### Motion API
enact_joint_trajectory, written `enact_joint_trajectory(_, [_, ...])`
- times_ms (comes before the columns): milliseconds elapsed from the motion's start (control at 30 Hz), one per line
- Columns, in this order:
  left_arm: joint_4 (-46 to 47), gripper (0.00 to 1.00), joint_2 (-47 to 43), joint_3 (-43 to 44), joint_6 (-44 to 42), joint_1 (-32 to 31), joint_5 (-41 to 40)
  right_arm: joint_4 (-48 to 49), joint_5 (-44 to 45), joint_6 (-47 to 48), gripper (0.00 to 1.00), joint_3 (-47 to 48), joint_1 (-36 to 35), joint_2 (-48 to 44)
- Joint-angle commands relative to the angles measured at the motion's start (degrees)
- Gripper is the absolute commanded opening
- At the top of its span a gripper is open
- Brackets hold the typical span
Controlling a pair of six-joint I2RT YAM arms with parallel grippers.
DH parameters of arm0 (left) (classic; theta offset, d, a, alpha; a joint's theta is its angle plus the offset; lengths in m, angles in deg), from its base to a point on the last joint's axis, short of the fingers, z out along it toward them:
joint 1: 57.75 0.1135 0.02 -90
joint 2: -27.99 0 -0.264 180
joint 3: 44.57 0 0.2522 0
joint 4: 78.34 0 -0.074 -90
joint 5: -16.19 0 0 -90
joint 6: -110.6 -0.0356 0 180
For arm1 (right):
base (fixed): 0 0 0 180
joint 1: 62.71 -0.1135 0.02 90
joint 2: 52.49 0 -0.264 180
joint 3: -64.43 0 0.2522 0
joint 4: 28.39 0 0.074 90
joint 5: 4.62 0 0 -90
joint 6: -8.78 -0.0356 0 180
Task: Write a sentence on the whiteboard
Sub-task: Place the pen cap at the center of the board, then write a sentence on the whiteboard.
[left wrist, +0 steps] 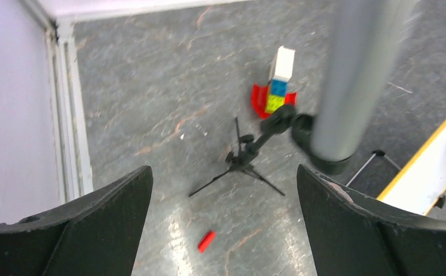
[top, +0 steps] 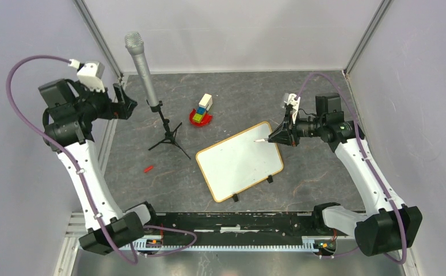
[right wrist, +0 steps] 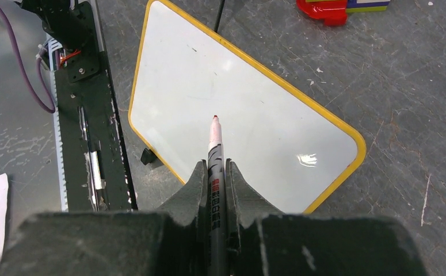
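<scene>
Gripping a red-tipped marker point(right wrist: 215, 150) tight between its closed-in fingers, the right gripper point(right wrist: 214, 168) is pointing the nib down and forward at the whiteboard point(right wrist: 249, 109). The board is propped up at a tilt on the grey table point(top: 324, 172), turned at an angle, its two black clip feet facing the arm bases, and its surface is showing no writing yet. From the wrist view the nib is sitting over the white area, roughly mid-board; from the overhead view it is hanging near the far right part of the board. The nib is not touching the surface.

To my eye the step in hand is moving the left gripper to the microphone, while the right holds the marker still. Doing the first stroke well is likely meaning lowering gently until the tip is just meeting the surface, pressing lightly so the unclamped board is not sliding, and starting far enough toward one edge to be leaving room for a whole line of words.

The left gripper point(left wrist: 223, 172) is moving with its jaws wide apart, holding nothing, well apart from the board beside the microphone point(top: 143, 63) on its tripod
</scene>
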Motion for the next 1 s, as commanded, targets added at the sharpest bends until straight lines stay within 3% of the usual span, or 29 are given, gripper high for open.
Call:
enact_joint_trajectory(0, [-0.36, 1.00, 3.01, 7.96, 8.05, -8.70, -5.70, 0.70, 0.06, 1.26, 0.00, -0.51, -0.41, -0.36])
enact_joint_trajectory(267, [9.97, 1.00, 0.09, 9.14, 16.89, -15.04, -7.48, -0.60, 0.59, 2.30, 0.00, -0.51, -0.36, -0.67])
enact_joint_trajectory(533, [8.58, 1.00, -5.30, 5.76, 19.11, -15.09, -19.79, -0.88, 0.67, 2.57, 0.00, -0.21, -0.35, -0.51])
enact_joint_trajectory(700, [5.79, 1.00, -7.12, 7.59, 17.87, -15.61, -5.79, -0.79, 0.13, 2.34, 0.00, -0.06, -0.46, 0.16])
enact_joint_trajectory(833, [0.13, 1.00, -3.78, 13.11, 15.26, -22.16, -2.45, 0.03, -0.07, 1.23, 0.00, 0.20, -0.71, 0.53])
enact_joint_trajectory(967, [-2.86, 1.00, 0.29, 16.92, 10.28, -36.35, -8.37, 0.92, 0.23, 0.08, 0.00, 0.09, -1.22, 0.38])
